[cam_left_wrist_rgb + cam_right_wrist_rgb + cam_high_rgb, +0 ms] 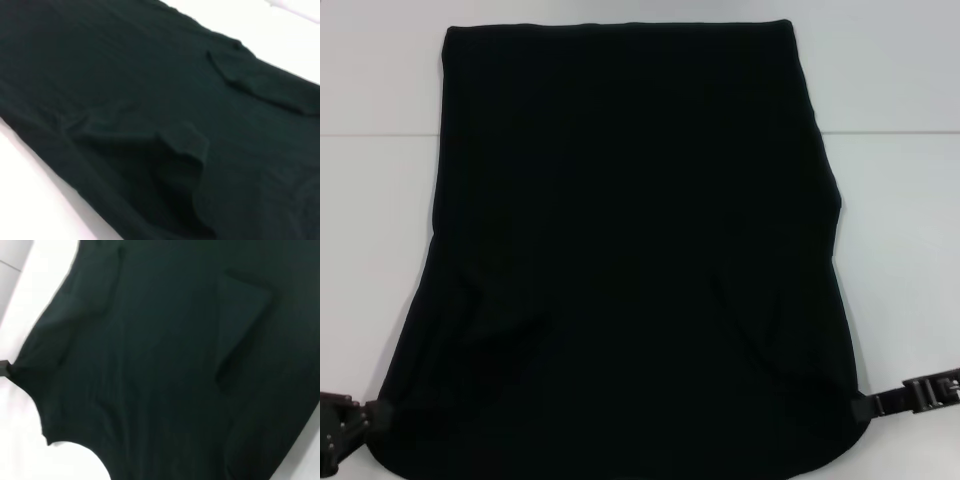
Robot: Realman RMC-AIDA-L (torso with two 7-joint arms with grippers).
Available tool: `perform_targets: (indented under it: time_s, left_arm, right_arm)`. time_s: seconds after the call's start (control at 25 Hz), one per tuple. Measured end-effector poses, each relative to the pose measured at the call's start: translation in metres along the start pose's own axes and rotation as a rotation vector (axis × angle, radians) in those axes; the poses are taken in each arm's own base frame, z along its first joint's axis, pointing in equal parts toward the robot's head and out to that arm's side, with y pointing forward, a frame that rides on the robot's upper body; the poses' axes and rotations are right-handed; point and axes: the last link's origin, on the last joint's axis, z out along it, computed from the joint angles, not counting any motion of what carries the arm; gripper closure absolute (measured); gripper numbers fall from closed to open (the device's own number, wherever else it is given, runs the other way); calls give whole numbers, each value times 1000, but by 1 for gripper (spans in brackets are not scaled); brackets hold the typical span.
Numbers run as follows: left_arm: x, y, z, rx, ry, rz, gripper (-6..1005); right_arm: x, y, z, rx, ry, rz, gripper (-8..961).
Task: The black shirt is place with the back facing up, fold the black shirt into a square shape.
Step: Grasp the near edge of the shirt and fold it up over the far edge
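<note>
Gripping the black shirt (630,250) at its near corners, left gripper (370,418) and right gripper (865,405) each pinching cloth on the white table (900,220), we judge the lengthwise fold next, calling for an even lift.

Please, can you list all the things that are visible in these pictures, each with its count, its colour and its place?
black shirt: one, plain black, spread flat over the middle of the table, sleeves folded in onto the body, near corners at the two grippers; no print shows.
table: one, white, under the shirt, bare at both sides and along the far edge.
left gripper: one, black, at the near left corner of the shirt, touching its edge; whether it grips the cloth cannot be told.
right gripper: one, black, at the near right corner of the shirt, touching its edge; grip likewise unclear.
</note>
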Motion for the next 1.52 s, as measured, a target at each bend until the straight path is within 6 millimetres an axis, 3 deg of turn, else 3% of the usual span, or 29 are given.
perform_targets:
  time_s: [0.68, 1.04, 1.16, 1.28, 1.52]
  left_arm:
    - [-28, 34, -31, -131, 56, -126, 1001]
    - [-38, 41, -34, -132, 54, -155, 1001]
    - [-32, 38, -32, -136, 65, -146, 1001]
    - [-16, 28, -26, -140, 85, -132, 1001]
    - [49, -6, 2, -155, 184, -88, 1000]
  right_arm:
    - [64, -13, -37, -99, -56, -65, 882]
    - [88, -11, -40, -138, -60, -84, 882]
    - [83, -11, -39, -139, -83, -96, 882]
    - [66, -9, -39, -134, -151, -114, 882]
    - [18, -8, -42, -103, -349, -147, 881]
